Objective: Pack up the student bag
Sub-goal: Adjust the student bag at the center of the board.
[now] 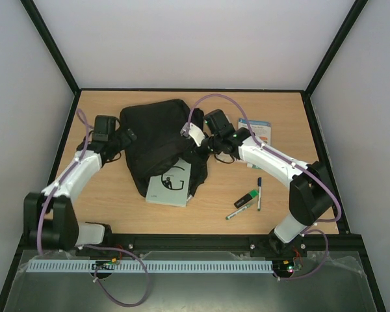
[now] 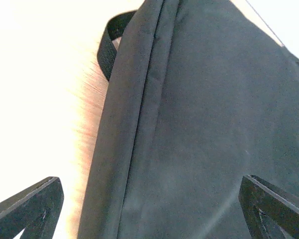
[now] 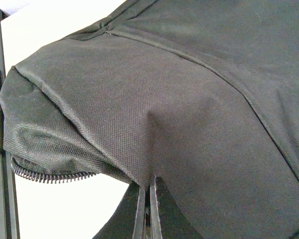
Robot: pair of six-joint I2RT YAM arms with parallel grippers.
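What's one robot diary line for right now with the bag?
task: pack student bag | left gripper: open at bag's side | right gripper: shut on bag fabric | white book: partly under bag edge | pens: on table

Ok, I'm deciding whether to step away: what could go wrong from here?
The right gripper pinches only a fold of the student bag; the fabric might slip free. The white book sticks partly out of the bag's mouth and could slide out. The open left gripper might snag the strap.

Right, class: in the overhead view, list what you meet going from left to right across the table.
Left claw → student bag → green marker → blue pen
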